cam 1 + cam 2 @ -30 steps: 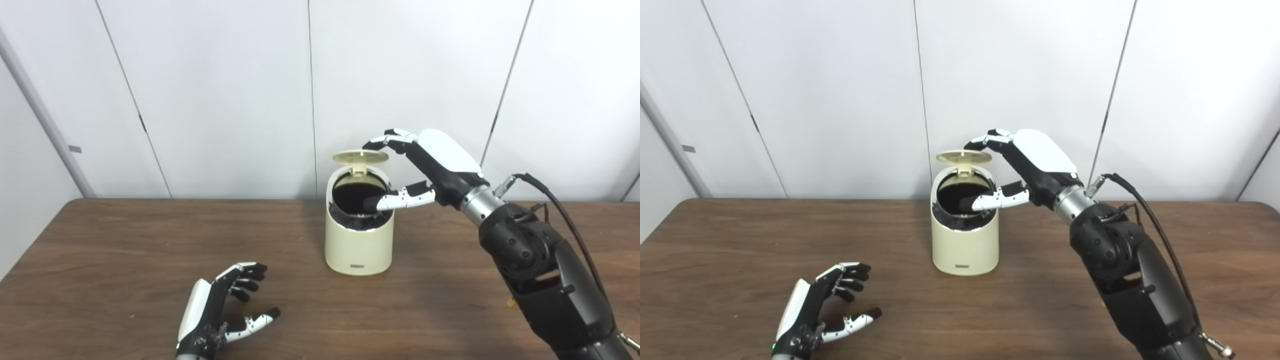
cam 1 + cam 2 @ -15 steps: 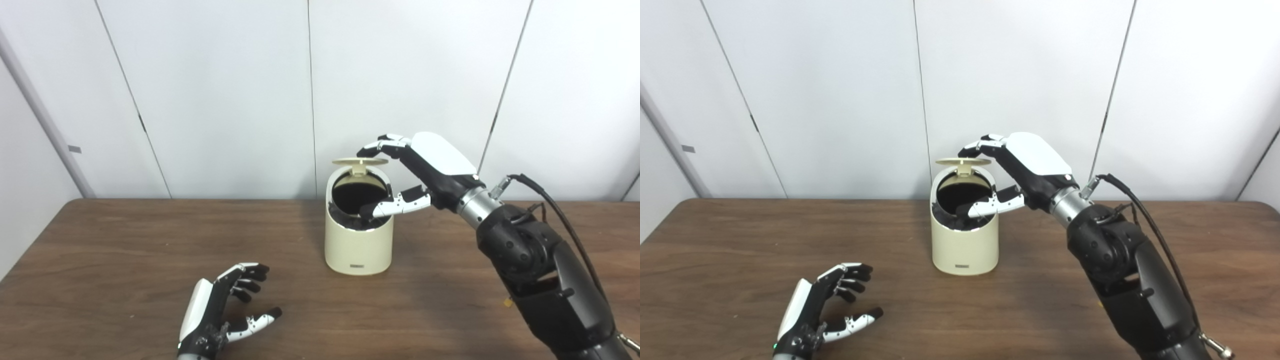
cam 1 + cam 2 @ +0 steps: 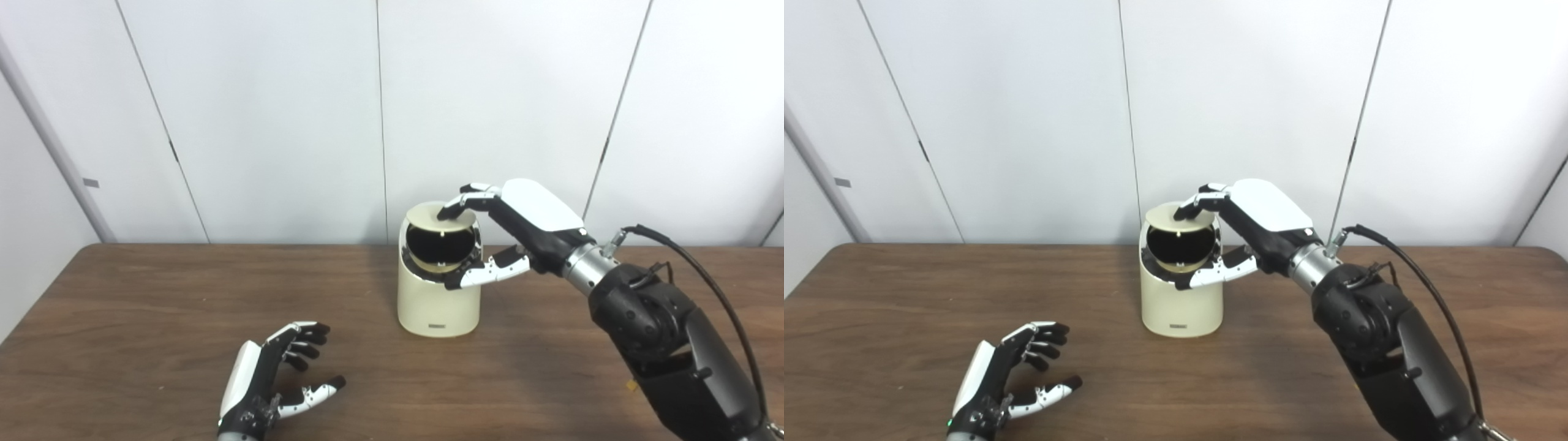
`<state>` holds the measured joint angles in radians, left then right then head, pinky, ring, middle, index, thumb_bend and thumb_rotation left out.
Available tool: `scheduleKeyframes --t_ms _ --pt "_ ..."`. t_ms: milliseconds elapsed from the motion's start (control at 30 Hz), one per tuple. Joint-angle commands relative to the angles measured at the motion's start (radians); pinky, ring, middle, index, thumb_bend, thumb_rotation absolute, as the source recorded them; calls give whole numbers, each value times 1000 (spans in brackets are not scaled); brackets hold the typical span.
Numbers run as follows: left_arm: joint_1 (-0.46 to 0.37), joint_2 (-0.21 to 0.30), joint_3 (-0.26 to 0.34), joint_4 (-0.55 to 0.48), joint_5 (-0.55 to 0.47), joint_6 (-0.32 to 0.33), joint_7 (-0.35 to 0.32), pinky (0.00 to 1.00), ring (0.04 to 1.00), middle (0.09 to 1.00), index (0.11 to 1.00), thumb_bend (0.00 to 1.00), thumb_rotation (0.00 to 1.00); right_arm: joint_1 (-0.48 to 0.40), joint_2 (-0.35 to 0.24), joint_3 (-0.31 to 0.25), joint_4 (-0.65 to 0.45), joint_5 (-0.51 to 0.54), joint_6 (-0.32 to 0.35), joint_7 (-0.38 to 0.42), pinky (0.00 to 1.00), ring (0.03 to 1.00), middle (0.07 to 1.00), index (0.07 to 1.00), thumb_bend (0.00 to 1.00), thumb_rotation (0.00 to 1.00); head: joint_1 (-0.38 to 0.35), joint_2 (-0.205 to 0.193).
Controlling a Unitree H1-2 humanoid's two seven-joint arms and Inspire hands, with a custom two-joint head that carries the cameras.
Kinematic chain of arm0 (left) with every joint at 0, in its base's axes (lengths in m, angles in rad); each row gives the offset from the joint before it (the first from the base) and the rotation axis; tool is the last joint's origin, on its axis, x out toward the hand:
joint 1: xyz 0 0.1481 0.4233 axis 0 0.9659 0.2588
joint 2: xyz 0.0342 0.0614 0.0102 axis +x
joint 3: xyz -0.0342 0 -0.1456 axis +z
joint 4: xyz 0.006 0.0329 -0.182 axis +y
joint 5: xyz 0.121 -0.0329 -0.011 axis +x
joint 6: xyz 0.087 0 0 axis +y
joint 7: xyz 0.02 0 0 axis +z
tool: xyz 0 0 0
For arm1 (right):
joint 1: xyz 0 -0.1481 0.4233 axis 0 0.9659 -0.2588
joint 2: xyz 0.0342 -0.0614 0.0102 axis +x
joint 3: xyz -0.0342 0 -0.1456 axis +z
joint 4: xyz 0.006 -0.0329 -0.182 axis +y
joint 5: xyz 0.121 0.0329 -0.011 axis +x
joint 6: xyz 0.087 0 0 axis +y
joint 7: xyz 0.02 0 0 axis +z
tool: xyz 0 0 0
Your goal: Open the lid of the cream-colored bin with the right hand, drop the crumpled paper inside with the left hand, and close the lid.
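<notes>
The cream bin [image 3: 438, 294] stands mid-table [image 3: 122, 318], near the back edge. Its round lid [image 3: 429, 215] is tilted partway over the dark opening. The right hand [image 3: 514, 226] holds nothing: its fingertips [image 3: 446, 212] press on the lid's top, thumb spread at the bin's front rim. The left hand [image 3: 269, 380] hovers just above the table, open and empty, well apart from the bin.
</notes>
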<state>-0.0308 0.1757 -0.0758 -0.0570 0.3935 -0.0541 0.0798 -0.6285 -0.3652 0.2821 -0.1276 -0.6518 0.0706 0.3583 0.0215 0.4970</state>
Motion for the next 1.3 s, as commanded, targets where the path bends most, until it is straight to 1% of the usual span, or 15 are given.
scheduleKeyframes --t_ms 0,67,133,200,267,300,367,467,633,800,1067,1200,1267 --pt "9 5 -14 -9 5 13 -24 511 612 671 691 673 8 -18 -12 -6 -34 -3 -28 -14 796 886 723 702 703 530 1 4" --pt "10 5 -14 -11 5 13 -24 511 613 671 691 672 6 -13 -13 -5 -36 -10 -30 -13 812 879 719 702 700 524 1 8" --pt "11 4 -14 -17 8 23 -27 513 615 674 692 670 7 -8 -15 -2 -37 -19 -33 -12 860 873 714 701 698 509 1 8" --pt "12 5 -16 -20 12 30 -27 511 615 676 693 667 10 -4 -16 1 -36 -21 -30 -5 907 872 713 705 697 517 2 13" --pt "12 7 -19 -23 18 35 -27 512 614 674 694 666 28 -2 -17 6 -34 -18 -25 6 880 876 717 709 698 517 2 13" --pt "12 7 -20 -23 19 33 -27 511 615 675 694 665 31 -1 -15 8 -31 -15 -22 10 848 883 722 713 700 527 2 13" --pt "12 8 -21 -21 17 26 -24 507 613 673 691 668 10 1 -13 14 -26 -15 -23 15 829 894 726 715 700 528 5 17" --pt "14 7 -22 -25 15 29 -25 507 611 672 690 667 5 2 -13 24 -21 -22 -35 18 800 885 724 713 702 528 7 20" --pt "18 4 -20 -30 8 38 -29 508 612 675 693 665 20 2 -10 37 -10 -27 -38 23 839 885 720 712 710 478 9 23" --pt "20 6 -21 -34 12 40 -28 511 615 677 693 665 24 0 -11 50 -6 -43 -40 28 855 882 720 713 705 480 10 30" --pt "25 6 -22 -50 2 50 -34 514 621 681 696 667 14 0 -27 67 -8 -77 -67 38 893 879 710 701 711 483 13 41" --pt "26 5 -20 -58 -1 57 -39 512 620 681 696 667 10 -4 -49 90 -6 -132 -83 47 895 875 699 691 708 490 13 44" --pt "27 6 -20 -62 -1 60 -42 516 622 681 696 667 20 -9 -64 111 -4 -180 -100 49 892 869 689 684 708 504 13 47"
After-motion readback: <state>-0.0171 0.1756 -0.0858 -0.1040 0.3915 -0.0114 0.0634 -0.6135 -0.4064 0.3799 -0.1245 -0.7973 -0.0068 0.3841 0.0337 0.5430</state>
